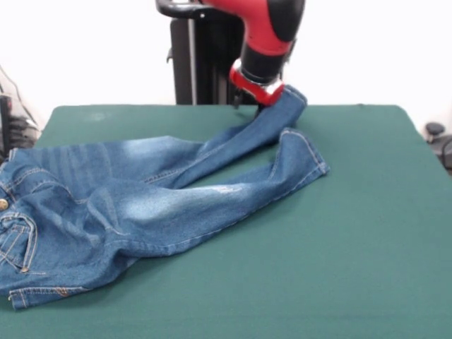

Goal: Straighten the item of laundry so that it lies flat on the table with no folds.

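Jeans (141,205) lay across left half of green table (353,233); waistband with metal button (3,204) at left edge; both legs ran toward far middle; we saw creases at thighs, upper leg cuff lifted off cloth; lower leg cuff lay flat, slightly twisted; gripper (265,104) sat at raised cuff, under red arm (272,32); fingers hidden, so we could not tell whether it pinched denim.

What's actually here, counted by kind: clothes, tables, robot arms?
Jeans: 1
Table: 1
Robot arm: 1, its gripper at the end of one trouser leg
Total: 3
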Robot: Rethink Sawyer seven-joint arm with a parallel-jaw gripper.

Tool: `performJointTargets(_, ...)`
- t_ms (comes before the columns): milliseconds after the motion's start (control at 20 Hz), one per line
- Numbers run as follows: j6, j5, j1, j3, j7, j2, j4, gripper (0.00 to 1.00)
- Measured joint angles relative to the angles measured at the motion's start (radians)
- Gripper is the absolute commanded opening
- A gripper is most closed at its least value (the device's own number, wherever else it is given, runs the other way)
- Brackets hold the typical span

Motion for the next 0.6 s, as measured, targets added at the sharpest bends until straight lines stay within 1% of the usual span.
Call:
performJointTargets(100, -0.019, 0.000, 0.035, 0.008, 0.000, -0.016, 0.000, 1.00)
performJointTargets(200, -0.034, 0.000, 0.053, 0.021, 0.000, -0.026, 0.000, 1.00)
performJointTargets(350, -0.061, 0.000, 0.068, 0.054, 0.000, -0.039, 0.000, 1.00)
performJointTargets(600, -0.110, 0.000, 0.067, 0.092, 0.000, -0.043, 0.002, 1.00)
